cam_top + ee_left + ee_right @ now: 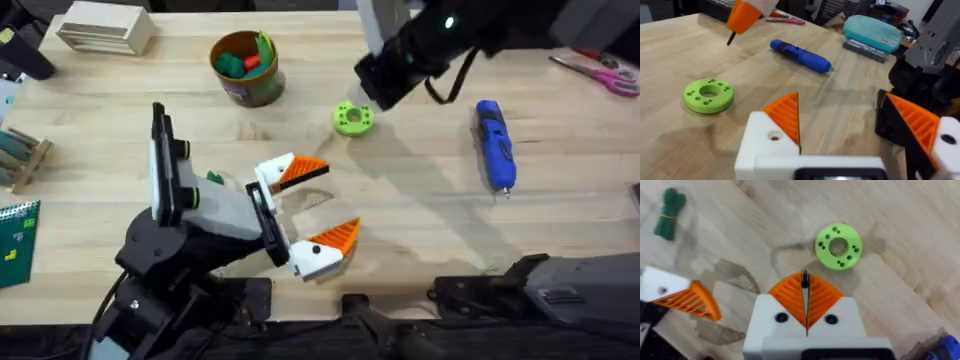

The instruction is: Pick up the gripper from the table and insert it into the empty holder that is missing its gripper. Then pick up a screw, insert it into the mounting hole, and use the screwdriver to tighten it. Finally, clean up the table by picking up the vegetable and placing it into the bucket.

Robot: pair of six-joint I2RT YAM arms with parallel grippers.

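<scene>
The left tool [308, 208] stands with fingers apart over bare surface [420, 215] at centre. The right tool [805, 300] is pressed together on a small dark screw [804, 279], above the lime disc [353, 118]. The bucket [246, 68], at 11 o'clock, holds green and red pieces. The screwdriver [495, 143] lies at 3 o'clock, clear around it. The right wrist view shows the vegetable [667, 212] lying loose.
</scene>
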